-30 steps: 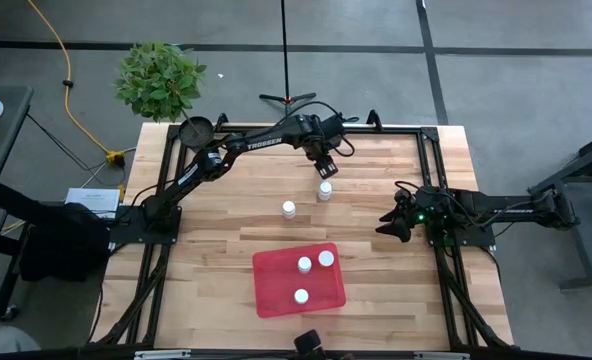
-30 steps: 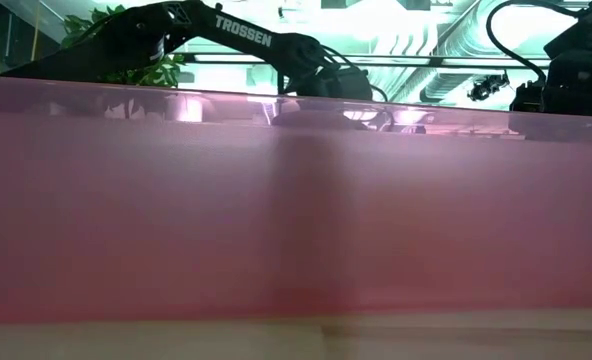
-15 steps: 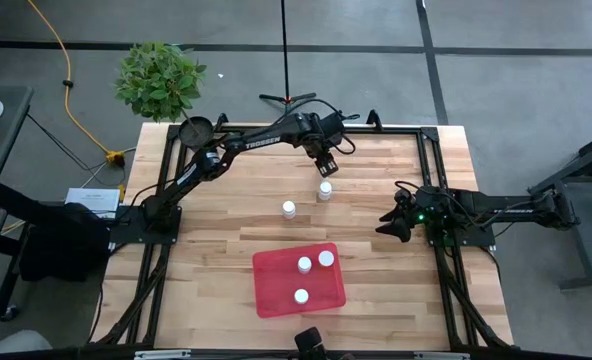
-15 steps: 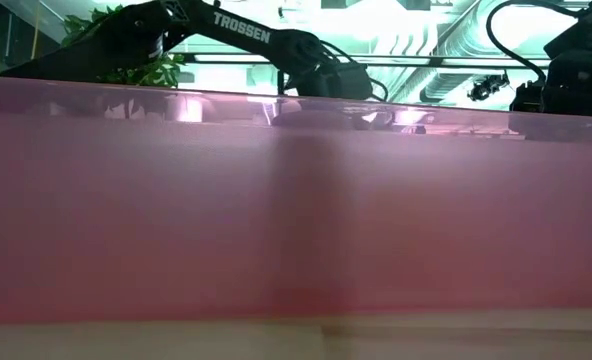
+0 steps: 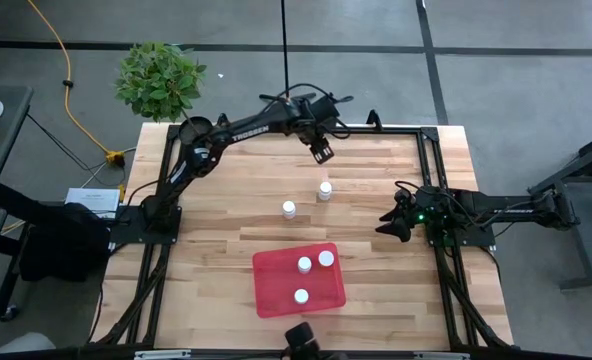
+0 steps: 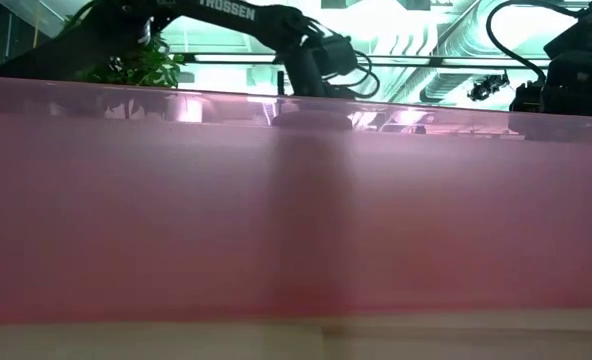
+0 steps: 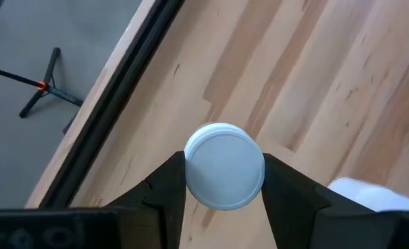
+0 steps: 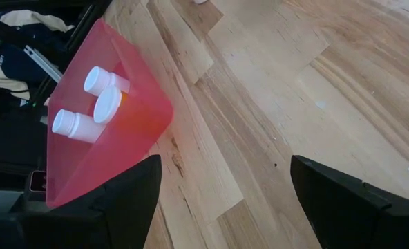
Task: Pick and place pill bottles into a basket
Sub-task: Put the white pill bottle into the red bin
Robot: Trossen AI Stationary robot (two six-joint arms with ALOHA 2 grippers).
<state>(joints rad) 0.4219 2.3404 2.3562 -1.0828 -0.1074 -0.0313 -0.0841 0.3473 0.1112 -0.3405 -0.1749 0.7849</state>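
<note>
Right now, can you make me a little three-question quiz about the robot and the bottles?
1. How many pill bottles sit in the red tray?
2. True or false: the left gripper is empty.
3. Which arm waits at the table's side: A left, B right?

Key:
1. Three.
2. False; it is shut on a white-capped bottle.
3. B; the right gripper is open and holds nothing.

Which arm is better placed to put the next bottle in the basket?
Left. The left gripper is shut on a bottle and lifted over the table's far side, so it only needs carrying to the basket. The right gripper waits open and empty at the right edge.
</note>
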